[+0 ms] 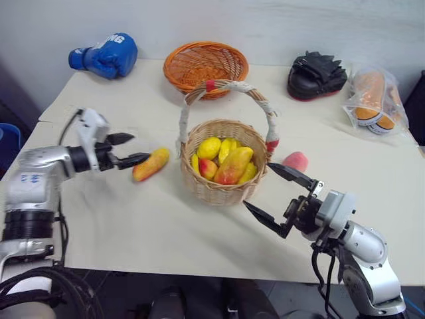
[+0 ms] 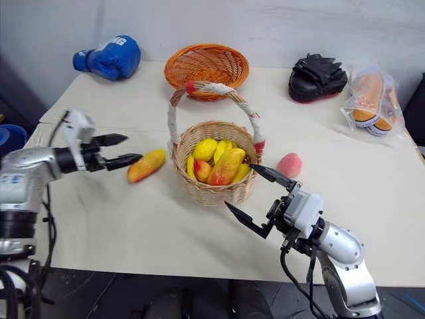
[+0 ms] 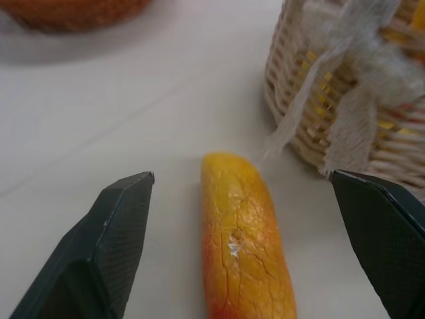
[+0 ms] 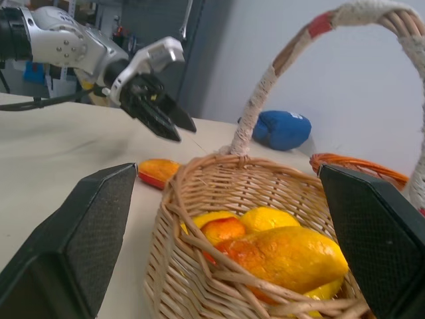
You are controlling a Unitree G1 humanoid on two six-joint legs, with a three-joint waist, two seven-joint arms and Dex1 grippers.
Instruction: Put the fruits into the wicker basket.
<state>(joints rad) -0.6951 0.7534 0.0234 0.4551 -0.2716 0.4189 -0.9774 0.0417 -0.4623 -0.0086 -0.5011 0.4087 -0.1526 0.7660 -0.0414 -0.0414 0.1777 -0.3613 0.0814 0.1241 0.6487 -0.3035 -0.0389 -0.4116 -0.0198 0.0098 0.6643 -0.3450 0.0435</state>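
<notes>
The wicker basket [image 1: 222, 166] stands mid-table and is already loaded with several yellow and red-orange fruits. 2 fruits are left outside it: a mango [image 1: 151, 163] lying on the table just beside the basket's left wall, and a pink peach [image 1: 296, 160] near its right side. The left gripper [image 1: 127, 149] is held wide open with nothing in it, its fingertips just short of the mango's near end, the fruit lined up between them in the left wrist view. The right gripper [image 1: 279, 199] is likewise spread wide and empty, in front of the basket. A likely risk is judged to be the mango being nudged or rolled against the wicker if the fingers are closed too early, or the handle [image 1: 229, 86] being snagged during the lift.
</notes>
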